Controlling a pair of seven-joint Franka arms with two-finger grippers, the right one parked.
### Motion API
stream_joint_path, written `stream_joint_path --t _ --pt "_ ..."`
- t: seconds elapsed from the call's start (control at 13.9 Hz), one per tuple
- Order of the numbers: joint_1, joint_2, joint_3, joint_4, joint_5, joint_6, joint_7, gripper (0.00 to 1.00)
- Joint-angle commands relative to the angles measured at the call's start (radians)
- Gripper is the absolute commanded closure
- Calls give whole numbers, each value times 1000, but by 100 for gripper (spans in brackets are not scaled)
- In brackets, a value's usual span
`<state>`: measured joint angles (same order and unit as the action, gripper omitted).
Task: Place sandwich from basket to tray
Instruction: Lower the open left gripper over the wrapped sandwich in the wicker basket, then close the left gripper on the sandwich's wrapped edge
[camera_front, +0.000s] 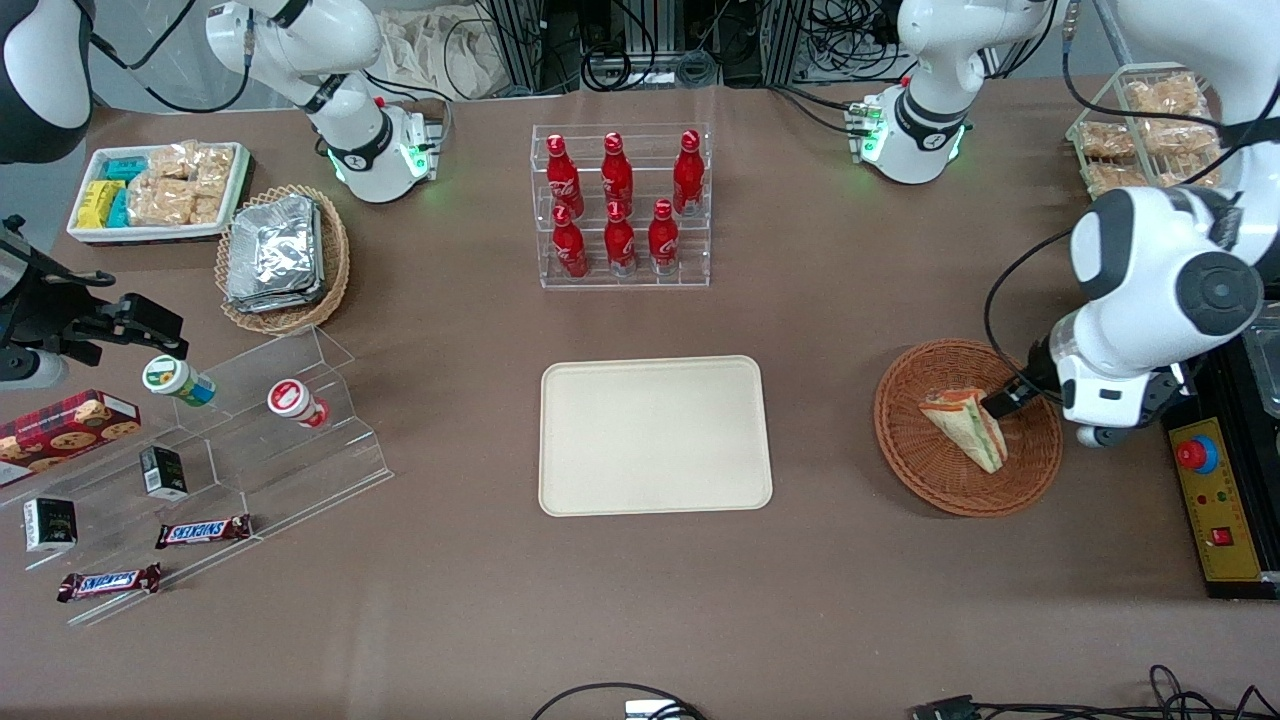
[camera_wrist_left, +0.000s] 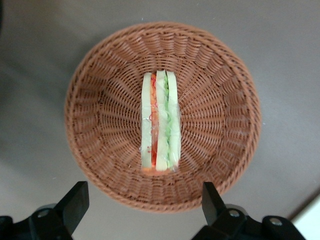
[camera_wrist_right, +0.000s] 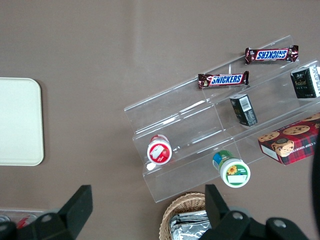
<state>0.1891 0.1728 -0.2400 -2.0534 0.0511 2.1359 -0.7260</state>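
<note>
Gripper (camera_wrist_left: 142, 207) above basket (camera_wrist_left: 100, 100), fingers spread wide, grasping nothing; sandwich (camera_wrist_left: 159, 122) lies in basket; tray (camera_front: 655, 435) bare.

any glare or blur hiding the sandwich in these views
Front view: even overhead light, sandwich in the basket sharp, partly covered by the gripper; glare only on foil packs toward the parked arm's end. Left wrist view: sandwich crisp, faint sheen on its wrap, soft shadow inside the basket; jaws open above it.
</note>
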Motion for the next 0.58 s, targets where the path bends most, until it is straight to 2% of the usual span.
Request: stream_joint_path --t 0.0,0.51 --pt "4 -13 5 -89 -2 99 -30 0" --pt "3 114 7 -91 -2 245 -42 0"
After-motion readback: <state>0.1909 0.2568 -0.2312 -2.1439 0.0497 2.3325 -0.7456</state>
